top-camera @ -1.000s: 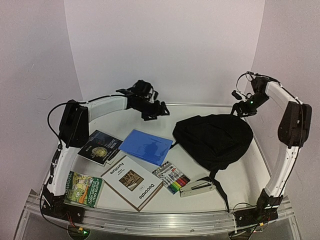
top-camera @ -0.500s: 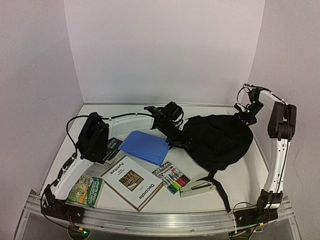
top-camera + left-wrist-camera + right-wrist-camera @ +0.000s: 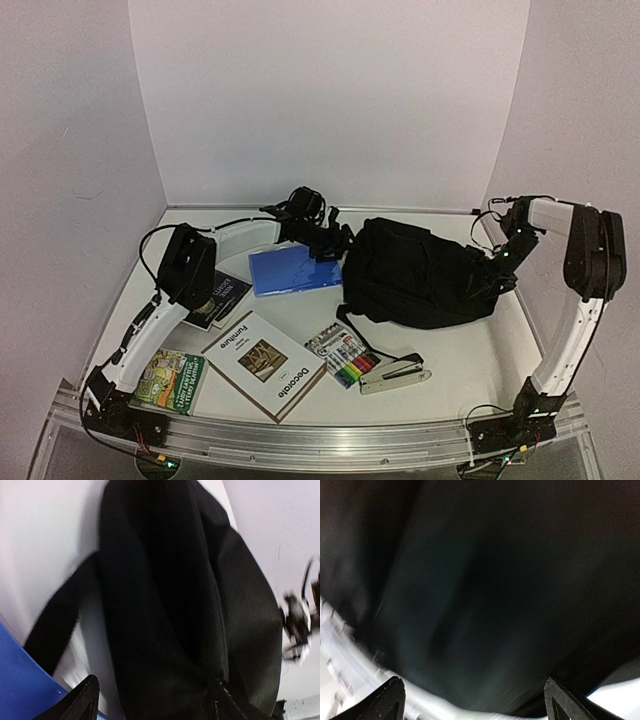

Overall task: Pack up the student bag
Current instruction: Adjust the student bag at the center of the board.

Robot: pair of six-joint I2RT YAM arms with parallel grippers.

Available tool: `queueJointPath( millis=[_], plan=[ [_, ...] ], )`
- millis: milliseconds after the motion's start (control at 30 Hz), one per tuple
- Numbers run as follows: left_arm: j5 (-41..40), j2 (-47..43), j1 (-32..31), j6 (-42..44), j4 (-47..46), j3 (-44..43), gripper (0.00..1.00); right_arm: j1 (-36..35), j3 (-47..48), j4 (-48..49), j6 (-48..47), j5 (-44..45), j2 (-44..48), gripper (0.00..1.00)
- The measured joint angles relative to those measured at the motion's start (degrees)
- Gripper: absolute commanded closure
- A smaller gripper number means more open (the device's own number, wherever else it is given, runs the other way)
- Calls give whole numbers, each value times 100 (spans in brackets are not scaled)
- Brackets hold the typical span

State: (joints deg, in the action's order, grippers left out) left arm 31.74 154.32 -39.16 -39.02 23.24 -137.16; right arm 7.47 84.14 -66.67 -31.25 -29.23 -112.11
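— Where's the backpack (image 3: 415, 275)?
— Far right of the table (image 3: 480, 350), towards the back wall. Big, soft, all black.
— Standing up?
— No, slumped on its side in a bunched heap, with the left end humped higher than the right.
— Open or zipped?
— Can't tell from here. The fabric is creased, and one deep fold runs along the middle.
— And the straps?
— One black strap (image 3: 55, 625) hangs loose from the left end and lies on the table towards the front.
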Motion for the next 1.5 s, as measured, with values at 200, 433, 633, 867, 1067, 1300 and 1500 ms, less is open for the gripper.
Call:
queueJointPath(
  millis=[200, 433, 633, 867, 1067, 1300, 1500],
  plan=[
    [-247, -45, 148, -109, -99, -36, 19, -225, 250, -824, -562, -385, 703, 2],
    [-613, -1898, 43, 218, 39, 2539, 17, -48, 2102, -748, -445, -159, 146, 2],
    [-712, -2955, -482, 496, 208, 3604, 17, -38, 3848, -67, 31, 275, -1535, 2],
    [-331, -2114, -1075, 740, 479, 2755, 33, -42, 4098, 170, 196, 437, -2602, 10],
    [-146, -1331, -973, 840, 655, 1899, 55, -24, 2663, 458, -34, 397, -2081, 26],
    [-367, -900, -838, 895, 664, 981, 57, 14, 237, 402, -273, 392, -166, 24],
    [-542, -328, -602, 526, 242, 177, 39, -39, -821, -62, -372, 175, 966, 9]
  ],
)
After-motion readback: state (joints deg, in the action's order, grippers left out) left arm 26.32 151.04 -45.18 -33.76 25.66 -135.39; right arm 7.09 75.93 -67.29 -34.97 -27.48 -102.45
